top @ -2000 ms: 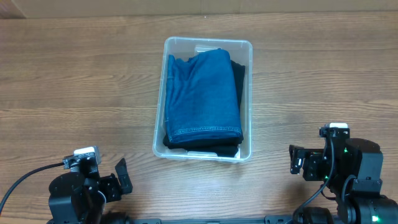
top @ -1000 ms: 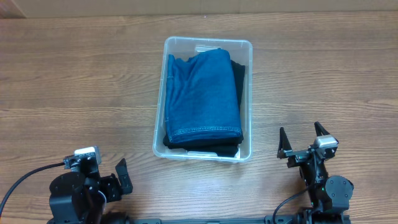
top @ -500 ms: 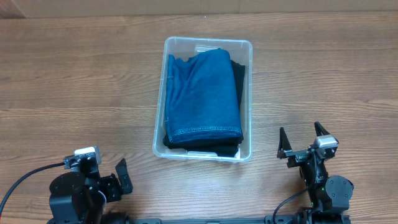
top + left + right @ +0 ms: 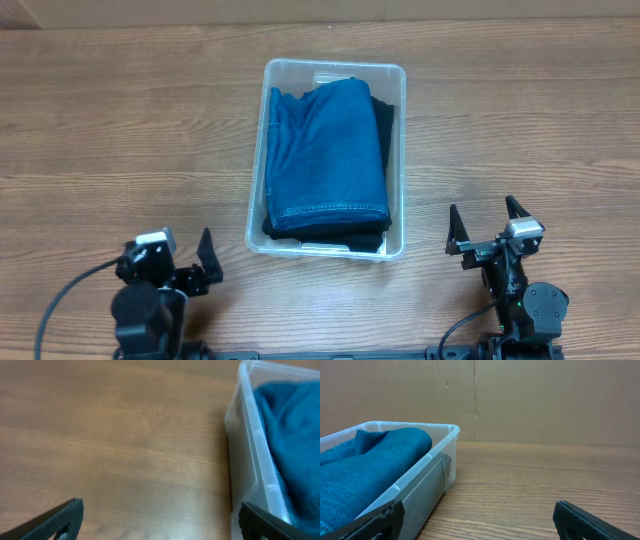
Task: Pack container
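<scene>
At the near edge of the wooden table [image 4: 120, 120], the left gripper [image 4: 172, 256] sits at about 7 o'clock from the container [image 4: 256, 180]. Its two fingers are spread wide with nothing between them; in the left wrist view only bare wood lies between the dark fingertips [image 4: 60, 519]. The right gripper [image 4: 482, 228] sits at about 5 o'clock from the container, apart from it. Its jaws are also wide apart and hold nothing, and both tips point toward 12 o'clock.

Farther in, the container stands near the middle of the table, with its long side running from 6 to 12 o'clock. From the left gripper its clear wall is at 1 o'clock; from the right gripper its rim is at 11 o'clock. Inside lies a folded blue cloth [image 4: 328, 155], which fills most of the container. Under it is a black cloth [image 4: 384, 120], showing along the 3 o'clock side and at the near end.
</scene>
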